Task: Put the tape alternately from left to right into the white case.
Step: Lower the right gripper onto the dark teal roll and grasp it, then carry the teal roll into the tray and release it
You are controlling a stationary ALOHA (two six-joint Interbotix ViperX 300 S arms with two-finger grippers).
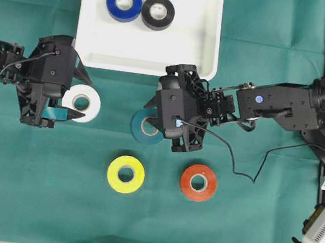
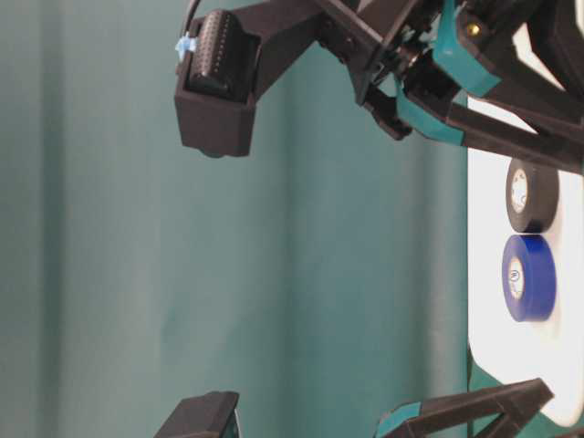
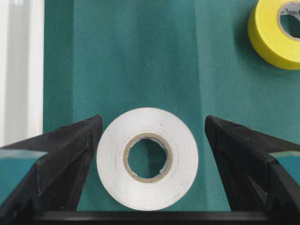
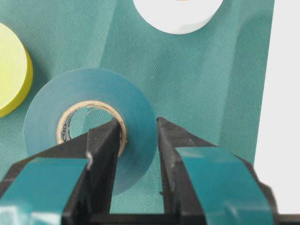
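The white case (image 1: 204, 49) lies at the back with a blue roll (image 1: 124, 3) and a black roll (image 1: 158, 12) of tape in it. My left gripper (image 1: 76, 96) is open and straddles the white roll (image 3: 147, 158), which lies flat on the cloth. Its fingers (image 3: 70, 154) stand on either side, clear of the roll. My right gripper (image 4: 138, 124) is shut on the wall of the teal roll (image 4: 93, 84), with one finger in the core and one outside. The yellow roll (image 1: 126, 174) and the red-orange roll (image 1: 198, 183) lie in front.
Green cloth (image 1: 34, 200) covers the table. The right arm (image 1: 283, 106) reaches in from the right edge, trailing a black cable (image 1: 234, 163). In the table-level view the black roll (image 2: 532, 194) and blue roll (image 2: 527, 277) show inside the case (image 2: 488, 274).
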